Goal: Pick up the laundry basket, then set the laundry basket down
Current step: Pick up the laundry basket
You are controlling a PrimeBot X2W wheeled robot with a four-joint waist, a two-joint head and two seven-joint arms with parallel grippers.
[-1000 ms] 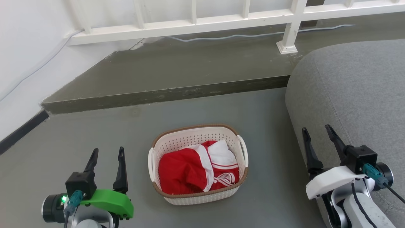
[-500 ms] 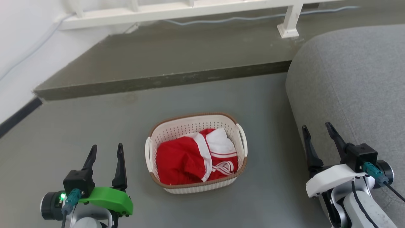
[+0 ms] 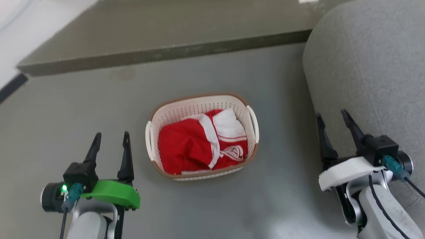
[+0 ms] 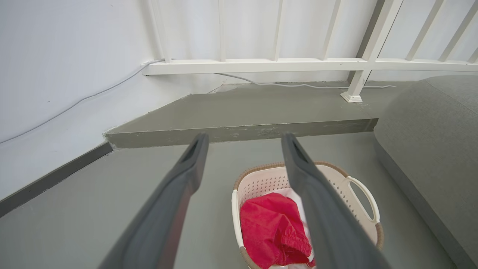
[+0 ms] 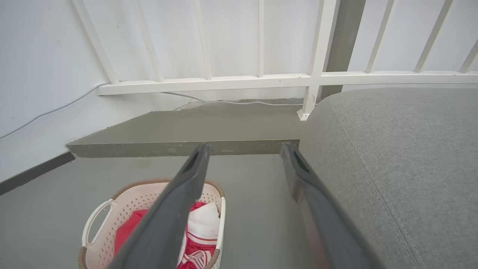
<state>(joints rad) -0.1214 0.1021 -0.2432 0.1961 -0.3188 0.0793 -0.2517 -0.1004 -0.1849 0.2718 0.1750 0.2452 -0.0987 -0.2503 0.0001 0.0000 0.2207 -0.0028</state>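
Note:
The laundry basket [image 3: 191, 107] sits on the grey floor at the centre of the head view, cream-white and perforated with a brown rim and a white handle on each short side. Red and white clothing [image 3: 199, 142] fills it. My left gripper [image 3: 111, 138] hovers open to the basket's left, a short way off, nothing between its fingers. My right gripper [image 3: 332, 119] stands open well to the basket's right, in front of the grey sofa. The left wrist view has the basket [image 4: 261, 183] low and to the right, and the right wrist view has the basket [image 5: 130, 201] at the lower left.
A grey upholstered sofa [image 3: 368, 66] bulks along the right, close to my right arm. A raised concrete step [image 3: 159, 53] runs across behind the basket. Beyond it stand a white railing [image 4: 298, 65] and a white wall with a loose cable [image 4: 261, 83].
The head camera has tilted downward, so the railing has left the top of the view and the basket sits higher. Both grippers stay open in about the same pose; the basket rests as before.

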